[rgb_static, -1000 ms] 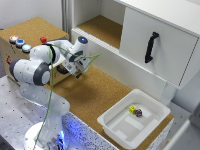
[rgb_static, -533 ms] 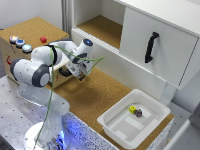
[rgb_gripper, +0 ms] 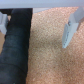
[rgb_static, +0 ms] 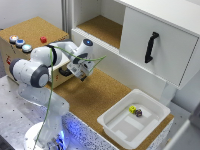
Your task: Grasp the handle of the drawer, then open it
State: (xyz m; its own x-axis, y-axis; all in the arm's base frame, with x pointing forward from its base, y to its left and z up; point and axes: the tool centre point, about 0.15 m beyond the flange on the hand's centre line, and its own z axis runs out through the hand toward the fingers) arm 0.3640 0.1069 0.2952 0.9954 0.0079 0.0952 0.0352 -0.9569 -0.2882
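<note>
The white sliding door (rgb_static: 172, 55) is on the cabinet at the exterior view's right, with a black vertical handle (rgb_static: 151, 47) on it. The drawer, in the cork-topped box, is open. My gripper (rgb_static: 81, 70) hangs over the cork surface near the middle left, right beside the drawer's handle and empty. In the wrist view the gripper (rgb_gripper: 34, 39) is open: its pale fingers (rgb_gripper: 68, 31) stand wide apart above the cork floor. A dark blurred shape (rgb_gripper: 16, 47) fills one side of that view. That shape is the drawer's handle.
A cork-topped box (rgb_static: 32, 31) with coloured buttons stands at the exterior view's left. A white tray (rgb_static: 116, 127) holding a yellow cube (rgb_static: 132, 108) and a dark piece (rgb_static: 139, 113) sits at the front right. An open cork shelf (rgb_static: 102, 27) lies left of the sliding door.
My gripper has shifted a little toward the exterior view's right, nearer the cabinet. Its fingers are opening wider. The drawer has come out a little further.
</note>
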